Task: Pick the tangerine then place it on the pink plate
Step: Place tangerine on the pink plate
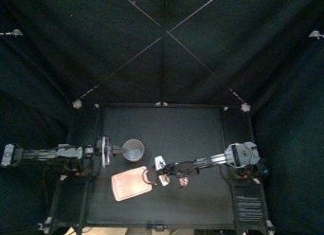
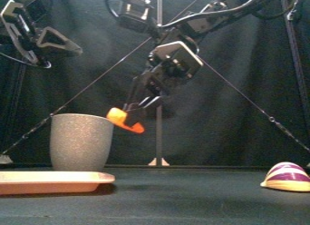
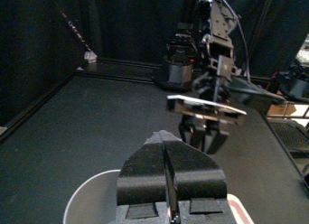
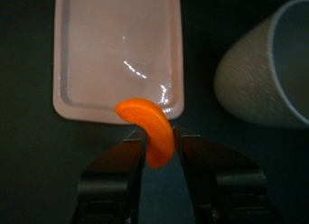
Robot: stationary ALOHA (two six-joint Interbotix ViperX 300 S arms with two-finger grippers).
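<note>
Right wrist view: the tangerine (image 4: pixel 147 128) hangs in the air, pinched by the right gripper (image 4: pixel 154 148), jaws closed on it, about over the pink plate (image 4: pixel 115 47) at its short edge. Best to carry it above the plate's middle, go low, then open, clear of the grey cup (image 4: pixel 272 74). The left gripper (image 3: pixel 167 142) rests closed, empty.

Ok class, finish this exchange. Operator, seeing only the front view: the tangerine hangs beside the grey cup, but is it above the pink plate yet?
Observer: The right wrist view shows the tangerine just over one short end of the pink plate, at its rim.
Operator: Anything lying on the plate?
Observer: No, that view shows it bare.
Operator: And the left end effector?
Observer: The left wrist view shows it shut, with nothing in it.
</note>
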